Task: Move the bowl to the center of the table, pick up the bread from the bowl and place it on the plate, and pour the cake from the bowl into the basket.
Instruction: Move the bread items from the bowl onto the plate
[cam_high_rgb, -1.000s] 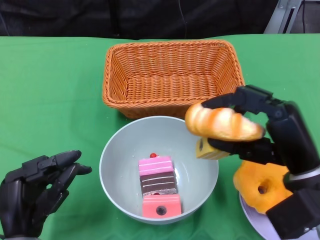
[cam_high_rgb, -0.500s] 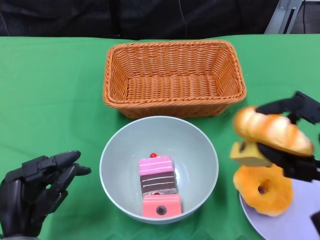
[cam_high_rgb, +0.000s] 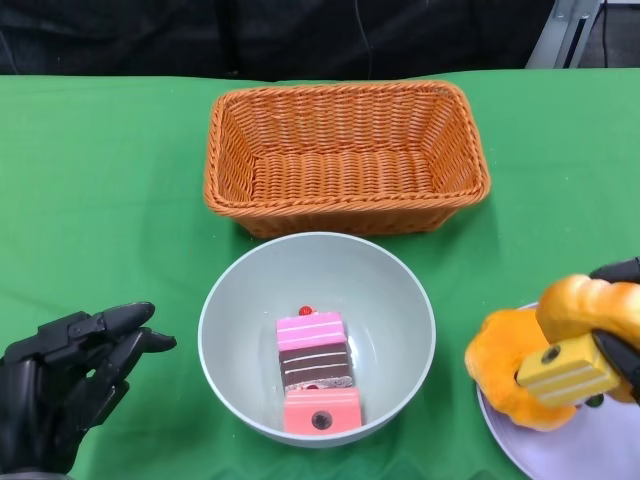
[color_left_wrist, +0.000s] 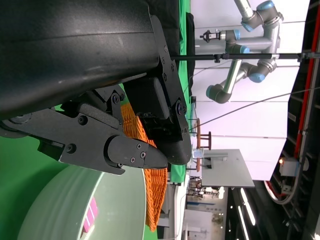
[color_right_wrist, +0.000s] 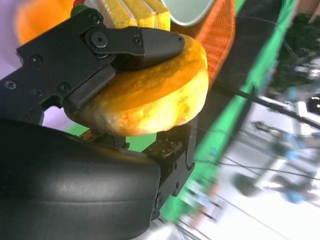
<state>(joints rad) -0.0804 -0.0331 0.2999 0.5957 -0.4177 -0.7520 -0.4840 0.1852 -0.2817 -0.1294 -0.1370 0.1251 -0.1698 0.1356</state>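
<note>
A grey bowl (cam_high_rgb: 317, 335) sits at the table's front centre with a pink and brown layered cake (cam_high_rgb: 315, 368) inside. My right hand (cam_high_rgb: 627, 362) is at the right edge and grips a golden bread loaf (cam_high_rgb: 585, 300), just above the pale purple plate (cam_high_rgb: 560, 450). A yellow cake slice (cam_high_rgb: 567, 368) is caught under the loaf against the fingers. An orange ring-shaped bread (cam_high_rgb: 503, 365) lies on the plate's near-left side. In the right wrist view the fingers (color_right_wrist: 100, 50) wrap the loaf (color_right_wrist: 150, 95). My left hand (cam_high_rgb: 65, 385) hovers empty left of the bowl, fingers apart.
An orange wicker basket (cam_high_rgb: 345, 155) stands empty behind the bowl, close to its far rim. Green cloth covers the table (cam_high_rgb: 100, 200). In the left wrist view the bowl (color_left_wrist: 75, 210) and basket (color_left_wrist: 152, 200) lie beyond my left hand (color_left_wrist: 110, 135).
My right hand has carried the loaf and yellow slice from over the bowl's right rim to the right and down over the plate. The left hand has barely moved.
</note>
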